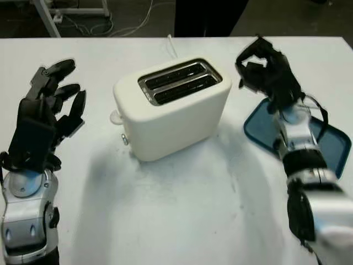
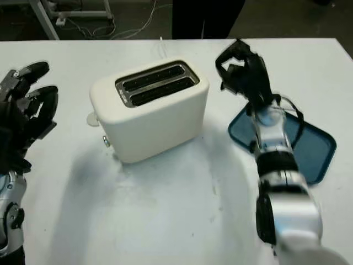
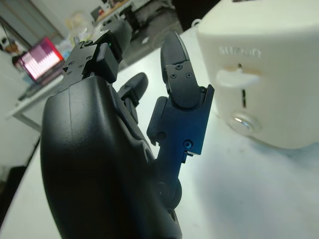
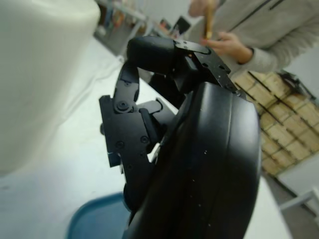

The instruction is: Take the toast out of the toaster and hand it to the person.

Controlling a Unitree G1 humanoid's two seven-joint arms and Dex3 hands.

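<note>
A cream plastic two-slot toaster [image 1: 174, 107] is parked mid-table on the white tabletop [image 1: 182, 215]. The toast [image 4: 210, 19] is already pinched in a person's hand [image 4: 225, 42], seen past the right hand [image 1: 263, 63], which is curled up on nothing above the blue plastic tray [image 1: 331, 144]. The left hand [image 1: 47, 113] is kept released, left of the toaster.

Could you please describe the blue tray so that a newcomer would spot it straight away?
On the white table, look beside the cream toaster, on the right hand's side. The blue tray lies flat under that forearm, the only coloured item there.
</note>
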